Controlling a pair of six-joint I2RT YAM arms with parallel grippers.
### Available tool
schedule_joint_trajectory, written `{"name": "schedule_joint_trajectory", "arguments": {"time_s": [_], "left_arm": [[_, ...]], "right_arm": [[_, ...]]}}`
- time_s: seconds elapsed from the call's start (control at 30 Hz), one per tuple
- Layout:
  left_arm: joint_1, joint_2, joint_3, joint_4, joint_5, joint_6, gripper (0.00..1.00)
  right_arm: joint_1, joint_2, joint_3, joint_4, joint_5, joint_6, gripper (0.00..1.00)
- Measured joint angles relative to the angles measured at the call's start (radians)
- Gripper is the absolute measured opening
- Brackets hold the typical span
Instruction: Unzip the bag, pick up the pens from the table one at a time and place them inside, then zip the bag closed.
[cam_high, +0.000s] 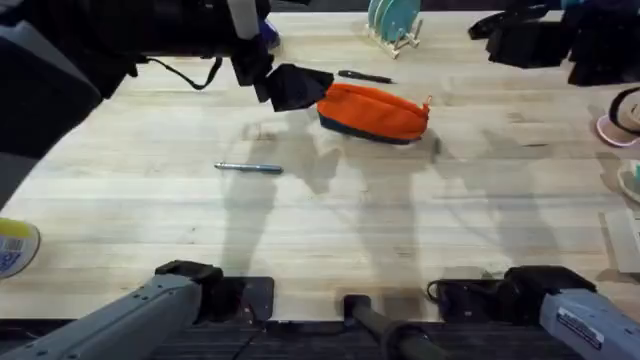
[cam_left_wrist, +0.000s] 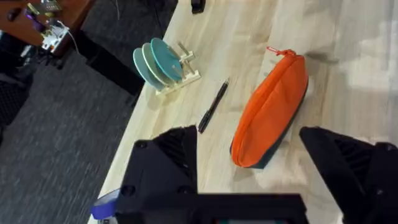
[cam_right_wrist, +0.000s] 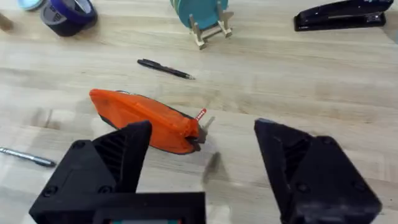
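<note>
The silvery pen (cam_high: 248, 168) is lying nearest on the table (cam_high: 330, 230), left of centre, well apart from everything else. Farther back, the orange bag (cam_high: 373, 112) is resting on its side near the middle, its zipper pull (cam_right_wrist: 200, 116) at the right end — the zipper is looking closed. The left gripper (cam_left_wrist: 249, 177) is hovering just beside the bag's left end, its black fingers (cam_left_wrist: 165, 162) spread wide. The right gripper (cam_right_wrist: 202, 168) is hanging well to the right of the bag, fingers (cam_right_wrist: 127, 152) also spread apart, gripping nothing. Beyond the bag, the black pen (cam_high: 364, 76) is lying just in front of a rack of teal plates (cam_high: 394, 22) at the far edge.
</note>
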Motion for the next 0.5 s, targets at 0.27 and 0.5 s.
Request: {"name": "schedule_joint_trajectory", "arguments": {"time_s": [0.27,0.5], "left_arm": [[0.0,0.024,0.004,-0.001,0.006,0.08,0.993],[0.0,0.153,0.006,0.011,0.007,0.105,0.993]], "right_arm": [[0.0,0.0,0.0,0.0,0.0,0.0,0.996],[0.0,0.0,0.0,0.0,0.0,0.0,0.996]]}}
